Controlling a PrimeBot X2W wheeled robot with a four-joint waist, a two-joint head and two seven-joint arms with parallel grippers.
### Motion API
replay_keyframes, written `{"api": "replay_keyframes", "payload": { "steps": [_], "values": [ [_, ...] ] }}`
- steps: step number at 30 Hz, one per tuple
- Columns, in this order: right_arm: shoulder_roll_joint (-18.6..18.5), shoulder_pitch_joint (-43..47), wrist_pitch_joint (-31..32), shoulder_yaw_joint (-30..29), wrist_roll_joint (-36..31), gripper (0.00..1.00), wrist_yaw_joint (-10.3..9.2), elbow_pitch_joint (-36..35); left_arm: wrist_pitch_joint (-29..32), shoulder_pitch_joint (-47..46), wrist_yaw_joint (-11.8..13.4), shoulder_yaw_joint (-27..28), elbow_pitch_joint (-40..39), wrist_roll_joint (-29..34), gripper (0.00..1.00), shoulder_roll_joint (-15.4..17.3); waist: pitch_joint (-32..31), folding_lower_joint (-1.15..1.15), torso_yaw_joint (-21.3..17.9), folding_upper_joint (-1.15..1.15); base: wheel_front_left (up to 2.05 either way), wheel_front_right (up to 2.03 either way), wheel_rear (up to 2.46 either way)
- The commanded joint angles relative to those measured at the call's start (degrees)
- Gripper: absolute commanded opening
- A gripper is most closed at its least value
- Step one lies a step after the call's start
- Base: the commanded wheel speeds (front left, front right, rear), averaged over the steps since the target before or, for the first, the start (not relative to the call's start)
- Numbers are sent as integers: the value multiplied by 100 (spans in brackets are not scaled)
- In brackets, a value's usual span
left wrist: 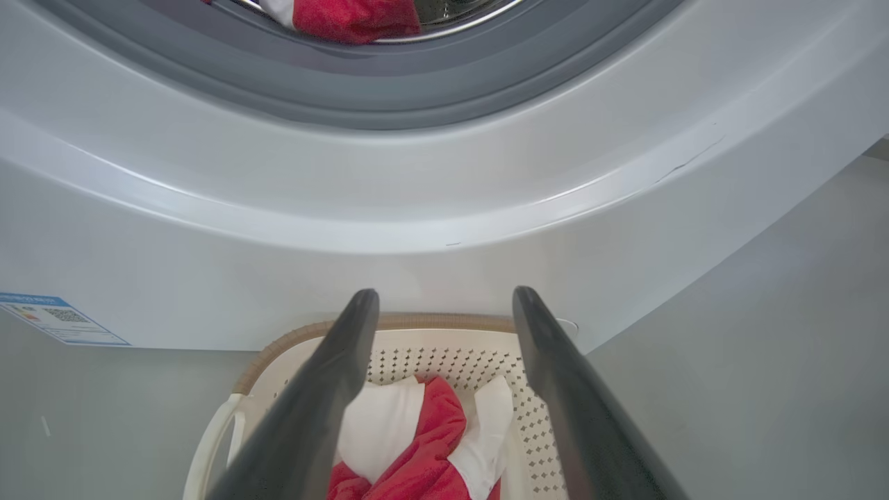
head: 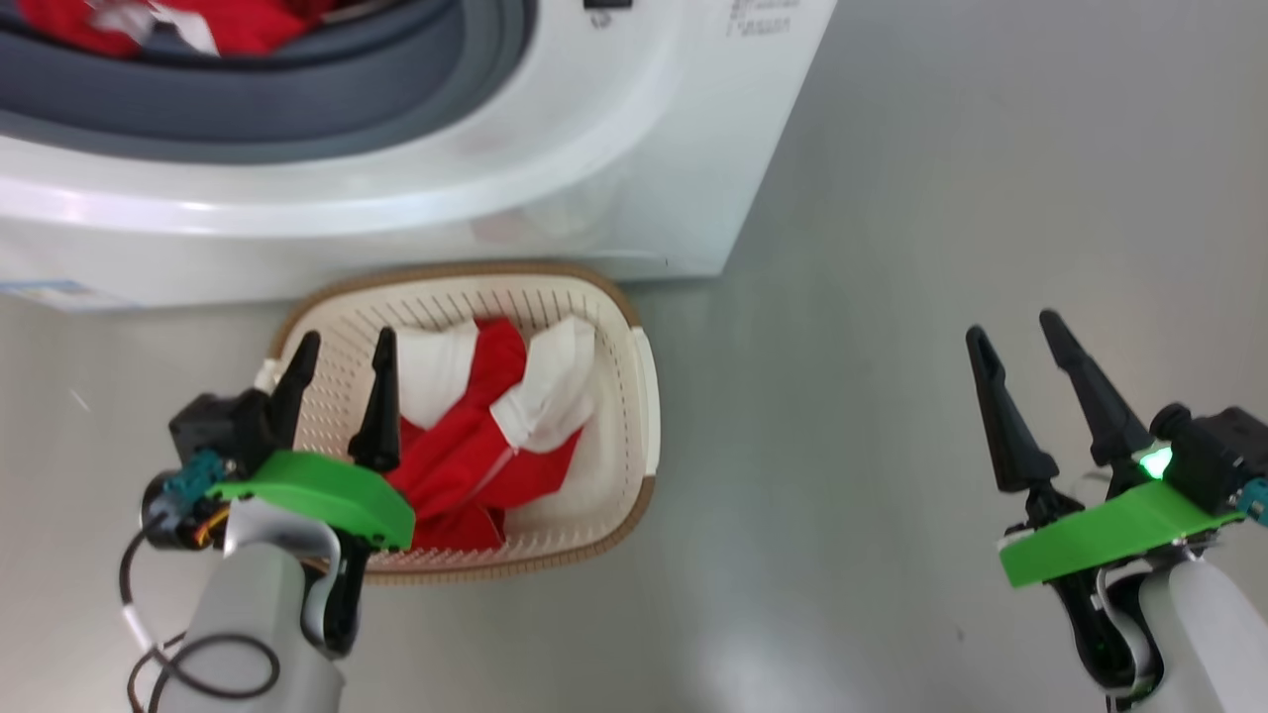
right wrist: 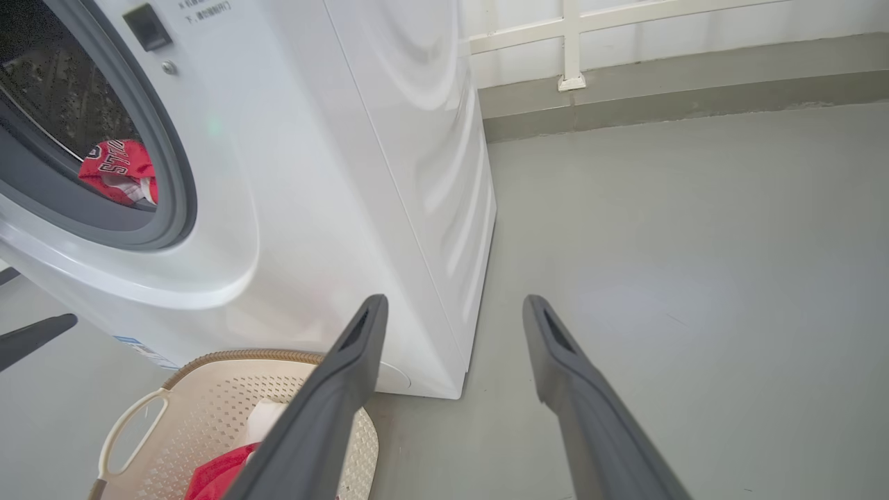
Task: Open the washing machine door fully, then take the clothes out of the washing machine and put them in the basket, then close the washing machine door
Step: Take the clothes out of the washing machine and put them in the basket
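Jaws stood wide and empty: left gripper (head: 347,337) over the basket (head: 649,396), right gripper (head: 1012,325) well to its right. A garment (head: 466,446) lay inside. Beyond the basket, clothes (head: 228,25) sat in the washer (head: 594,149); a deep reach onto a thick fold seemed best.

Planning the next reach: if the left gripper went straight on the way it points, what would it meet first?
Probably the white front of the washing machine, below its opening, after passing above the basket; depth is hard to judge.
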Motion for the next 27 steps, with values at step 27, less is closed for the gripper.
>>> {"api": "replay_keyframes", "payload": {
  "steps": [27],
  "values": [
    [7,1369,-36,138,144,100,29,61,-29,2663,-32,616,-2656,439,100,152,-2250,0,68,0,0,0,0]
  ]
}}
